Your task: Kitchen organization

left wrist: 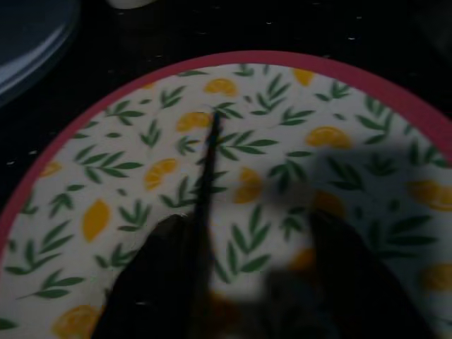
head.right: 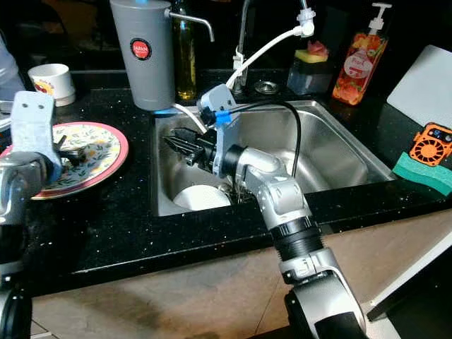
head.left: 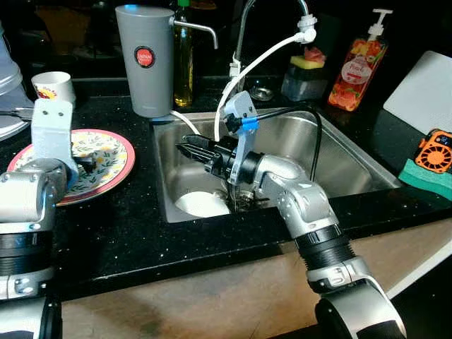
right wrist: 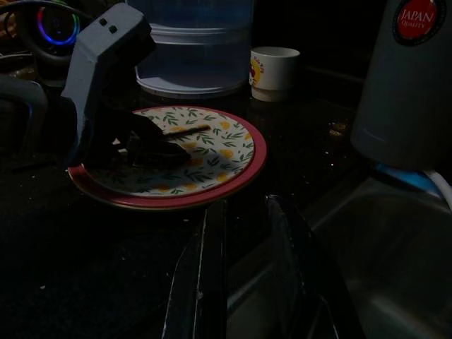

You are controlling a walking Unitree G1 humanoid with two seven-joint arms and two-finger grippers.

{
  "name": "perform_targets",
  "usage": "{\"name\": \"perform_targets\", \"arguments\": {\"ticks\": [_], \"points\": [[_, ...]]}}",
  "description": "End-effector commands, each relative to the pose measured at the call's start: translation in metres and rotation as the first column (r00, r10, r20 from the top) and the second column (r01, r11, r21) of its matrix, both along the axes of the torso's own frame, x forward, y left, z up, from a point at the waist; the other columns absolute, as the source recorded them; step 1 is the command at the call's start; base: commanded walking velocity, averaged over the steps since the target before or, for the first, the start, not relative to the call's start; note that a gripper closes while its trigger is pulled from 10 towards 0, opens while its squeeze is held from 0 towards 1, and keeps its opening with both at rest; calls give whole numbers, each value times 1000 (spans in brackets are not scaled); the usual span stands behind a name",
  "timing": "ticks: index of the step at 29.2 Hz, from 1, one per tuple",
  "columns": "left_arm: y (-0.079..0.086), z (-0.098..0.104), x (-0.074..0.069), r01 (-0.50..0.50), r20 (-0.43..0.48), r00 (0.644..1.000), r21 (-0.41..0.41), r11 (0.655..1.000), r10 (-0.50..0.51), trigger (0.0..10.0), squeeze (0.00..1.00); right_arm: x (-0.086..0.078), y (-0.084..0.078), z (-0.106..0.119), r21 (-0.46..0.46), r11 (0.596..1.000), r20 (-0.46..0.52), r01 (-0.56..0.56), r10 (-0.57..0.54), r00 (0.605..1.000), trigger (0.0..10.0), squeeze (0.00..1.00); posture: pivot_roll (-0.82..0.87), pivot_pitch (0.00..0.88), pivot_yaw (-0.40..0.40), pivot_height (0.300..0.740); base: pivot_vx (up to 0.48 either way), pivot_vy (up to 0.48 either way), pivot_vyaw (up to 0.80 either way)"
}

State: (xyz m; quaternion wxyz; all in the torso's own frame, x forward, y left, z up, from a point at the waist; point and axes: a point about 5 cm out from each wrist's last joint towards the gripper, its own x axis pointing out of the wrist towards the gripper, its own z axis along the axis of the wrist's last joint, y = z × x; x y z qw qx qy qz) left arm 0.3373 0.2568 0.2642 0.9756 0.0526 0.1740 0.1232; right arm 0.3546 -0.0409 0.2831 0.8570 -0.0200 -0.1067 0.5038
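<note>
The left wrist view is dim and soft: two dark finger shapes of the left gripper (left wrist: 247,282) sit low in the frame, with a thin dark stick (left wrist: 207,176) running up from the left one across the plate's leaf-and-lemon pattern. What that stick is cannot be made out, nor whether the fingers clamp it or merely rest beside it. In the right wrist view the stick lies across the plate under the grey left wrist housing, its far tip pointing toward the cup.

The plate (head.left: 113,169), red-rimmed, lies on the black counter (head.left: 127,233) at the left of the frame, partly covered by the left arm. A white cup (head.left: 55,86) stands behind it, and a pale blue container is cut off at the upper left edge.

The sink (head.left: 346,166) fills the middle. A white round dish (head.left: 201,205) lies at its bottom, front left, partly hidden by the sink's front edge. The tap (head.left: 244,32) is cut off at the top of the frame, with a white hose hanging from it.

The right arm rises from the lower right, bends at the elbow and reaches left over the sink. The right gripper (head.left: 189,148) hangs above the basin near its left wall, fingers slightly apart and holding nothing.

Along the back stand a grey jug (head.left: 145,60), a soap bottle (head.left: 357,67) and a sponge holder (head.left: 305,74). An orange gadget (head.left: 433,150) lies on a green sponge (head.left: 424,176) at the right edge.
</note>
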Motion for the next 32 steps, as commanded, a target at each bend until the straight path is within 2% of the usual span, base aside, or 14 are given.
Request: {"name": "perform_targets", "arguments": {"ticks": [1, 8, 14, 19, 24, 25, 27, 28, 29, 31, 32], "points": [[-4, -24, -1, 12, -117, 993, -33, 999, -16, 0, 0, -2, -1, 0, -15, 1000, -1, 0, 0, 1000, 10000, 0, -25, 106, -58, 740, 0, 0, 0], [-4, -22, -2, 13, -111, 994, -39, 999, -17, 0, 0, -2, -2, 2, -8, 1000, 0, 12, -12, 1000, 10000, 0, -25, 106, -58, 740, 0, 0, 0], [-6, -15, -1, 15, -66, 998, -54, 998, -18, 0, 0, 2, -5, 4, 8, 999, -1, 46, -46, 999, 10000, 0, -24, 106, -58, 740, 0, 0, 0], [-34, -6, 5, 133, 11, 991, -175, 976, -133, 0, 0, 5, -8, 5, 23, 996, -9, 83, -83, 997, 10000, 0, -23, 105, -58, 740, 0, 0, 0], [-56, -1, 10, 223, 67, 975, -216, 951, -214, 0, 0, 9, -10, 8, 45, 992, -16, 119, -118, 993, 10000, 0, -27, 104, -56, 740, 0, 0, 0], [-56, -1, 10, 223, 67, 975, -216, 951, -214, 0, 0, 9, -10, 8, 45, 992, -16, 119, -118, 993, 10000, 0, -27, 104, -56, 740, 0, 0, 0], [-69, 6, 13, 276, 131, 959, -231, 933, -252, 0, 0, 11, -13, 11, 67, 987, -25, 144, -142, 990, 10000, 0, -28, 103, -54, 740, 0, 0, 0], [-76, 11, 14, 323, 170, 942, -226, 919, -289, 0, 0, 12, -14, 12, 78, 985, -31, 155, -153, 988, 10000, 0, -28, 103, -54, 740, 0, 0, 0], [-84, 18, 15, 371, 248, 916, -233, 899, -314, 0, 0, 14, -15, 14, 91, 981, -35, 169, -166, 985, 10000, 0, -29, 103, -54, 740, 0, 0, 0], [-95, 27, 14, 447, 321, 866, -151, 882, -384, 0, 0, 16, -18, 17, 114, 975, -46, 190, -186, 981, 10000, 0, -28, 104, -53, 740, 0, 0, 0], [-95, 27, 14, 447, 321, 866, -151, 882, -384, 0, 0, 16, -18, 17, 114, 975, -46, 190, -186, 981, 10000, 0, -28, 104, -53, 740, 0, 0, 0]]}}
